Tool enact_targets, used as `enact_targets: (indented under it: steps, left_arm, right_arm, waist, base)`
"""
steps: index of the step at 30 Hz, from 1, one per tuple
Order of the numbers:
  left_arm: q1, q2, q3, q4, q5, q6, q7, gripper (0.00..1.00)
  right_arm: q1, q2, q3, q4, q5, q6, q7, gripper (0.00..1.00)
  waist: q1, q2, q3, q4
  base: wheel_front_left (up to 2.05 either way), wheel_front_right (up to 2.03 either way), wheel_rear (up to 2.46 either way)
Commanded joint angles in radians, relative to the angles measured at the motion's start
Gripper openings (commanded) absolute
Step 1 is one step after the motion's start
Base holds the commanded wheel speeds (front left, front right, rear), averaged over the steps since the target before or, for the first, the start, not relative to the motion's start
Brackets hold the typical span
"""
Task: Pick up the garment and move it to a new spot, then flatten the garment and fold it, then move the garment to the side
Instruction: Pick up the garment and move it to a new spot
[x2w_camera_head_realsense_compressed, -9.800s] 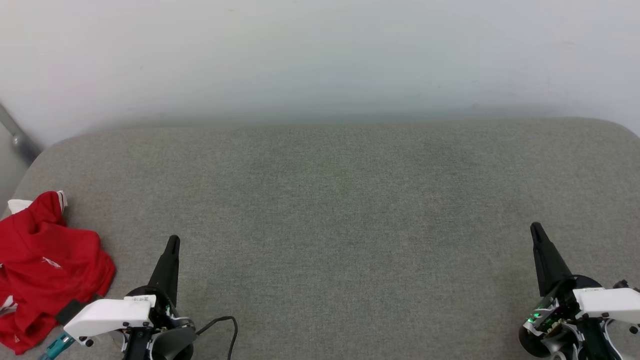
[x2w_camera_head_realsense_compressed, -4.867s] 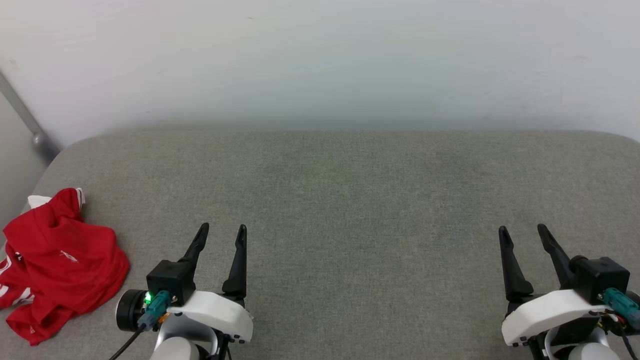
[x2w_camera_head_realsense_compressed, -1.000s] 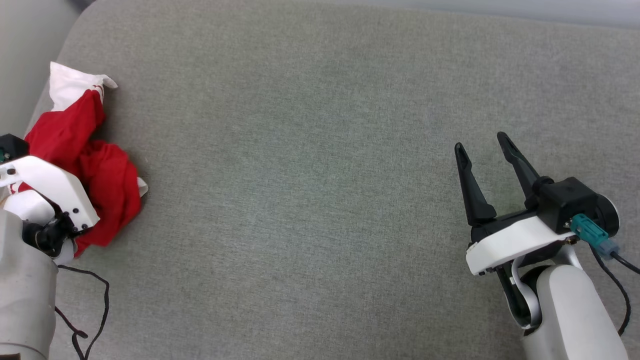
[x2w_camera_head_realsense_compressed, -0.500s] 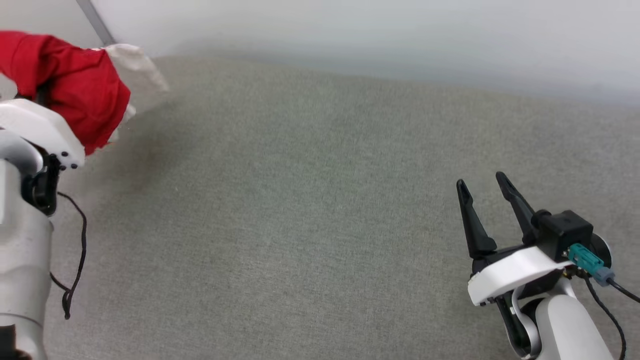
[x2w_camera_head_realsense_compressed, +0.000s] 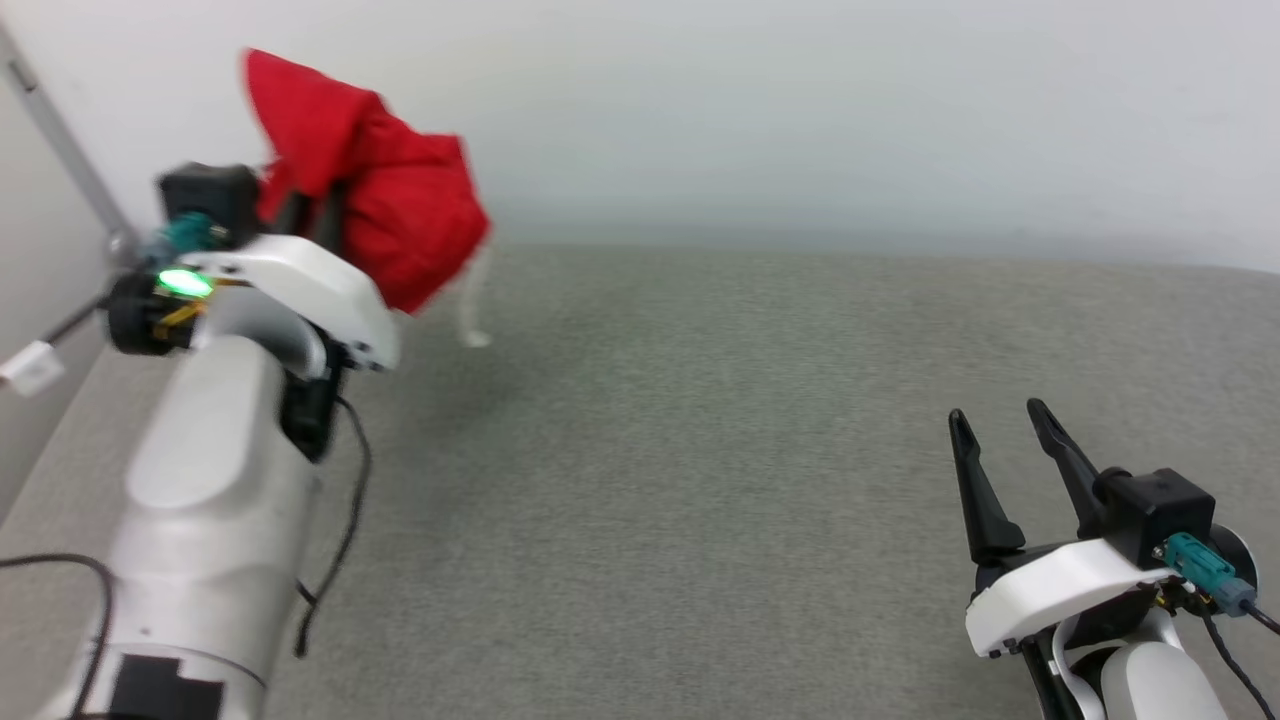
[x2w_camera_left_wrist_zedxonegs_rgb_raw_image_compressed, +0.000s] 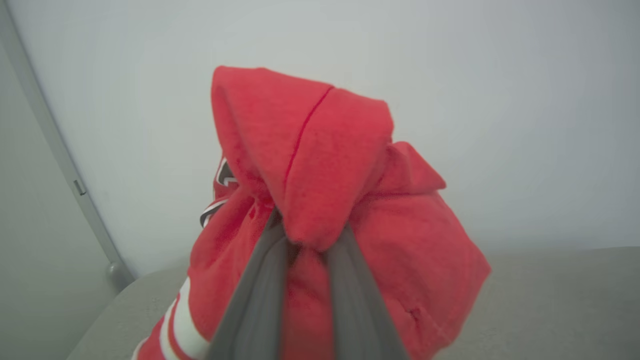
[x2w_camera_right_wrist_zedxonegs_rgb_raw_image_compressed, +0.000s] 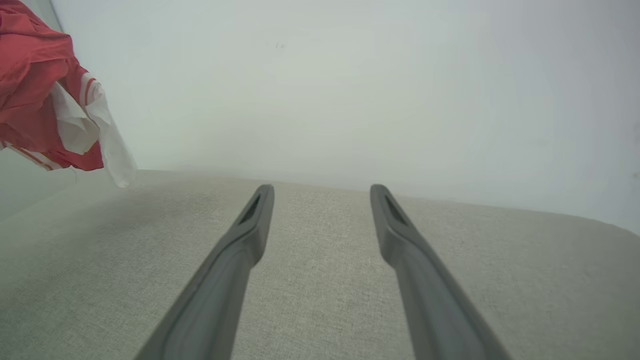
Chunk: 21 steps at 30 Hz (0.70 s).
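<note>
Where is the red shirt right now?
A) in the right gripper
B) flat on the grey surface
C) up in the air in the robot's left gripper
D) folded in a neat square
C: the left gripper is shut on the bunched garment, held up above the grey surface; the right gripper is open, empty.

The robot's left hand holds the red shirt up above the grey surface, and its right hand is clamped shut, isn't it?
Not quite: the right hand is open, fingers apart with nothing between them, as the right wrist view shows. The left hand does hold the red shirt up above the grey surface.
</note>
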<state>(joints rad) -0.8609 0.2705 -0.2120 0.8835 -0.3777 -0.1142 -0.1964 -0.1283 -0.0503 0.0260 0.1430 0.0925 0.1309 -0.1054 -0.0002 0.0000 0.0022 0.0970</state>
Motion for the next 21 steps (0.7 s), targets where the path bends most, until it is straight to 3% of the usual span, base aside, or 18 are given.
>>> enact_targets:
  steps: [1, 11, 19, 20, 21]
  left_arm:
    - [0.026, -0.025, -0.015, -0.013, -0.005, -0.006, 0.000, 0.00]
    - [0.193, -0.181, -0.177, -0.110, -0.077, -0.016, 0.012, 0.00]
    - [0.417, -0.204, -0.412, -0.145, -0.160, -0.016, 0.054, 0.00]
    - [0.431, -0.201, -0.428, -0.140, -0.161, -0.016, 0.058, 0.03]
    - [0.443, -0.200, -0.446, -0.137, -0.163, -0.016, 0.063, 0.30]
  right_arm:
    - [0.015, 0.000, -0.001, -0.009, 0.004, 0.000, 0.007, 1.00]
    - [0.055, 0.000, -0.038, -0.064, -0.015, 0.000, 0.043, 1.00]
    - [0.049, 0.000, -0.019, -0.065, 0.007, 0.000, 0.037, 1.00]
    - [0.050, 0.000, -0.018, -0.062, 0.008, 0.000, 0.036, 1.00]
    - [0.052, 0.000, -0.018, -0.060, 0.009, 0.000, 0.037, 1.00]
  waist:
    - [0.0002, 0.0000, -0.017, -0.060]
    - [0.0002, 0.0000, 0.003, -0.189]
    - [0.0002, 0.0000, 0.025, -0.241]
    - [0.0002, 0.0000, 0.022, -0.241]
    - [0.0002, 0.0000, 0.020, -0.240]
  base:
    - [0.00, 0.00, 0.00]
    - [0.00, 0.00, 0.00]
    - [0.00, 0.00, 0.00]
    - [0.00, 0.00, 0.00]
    - [0.00, 0.00, 0.00]
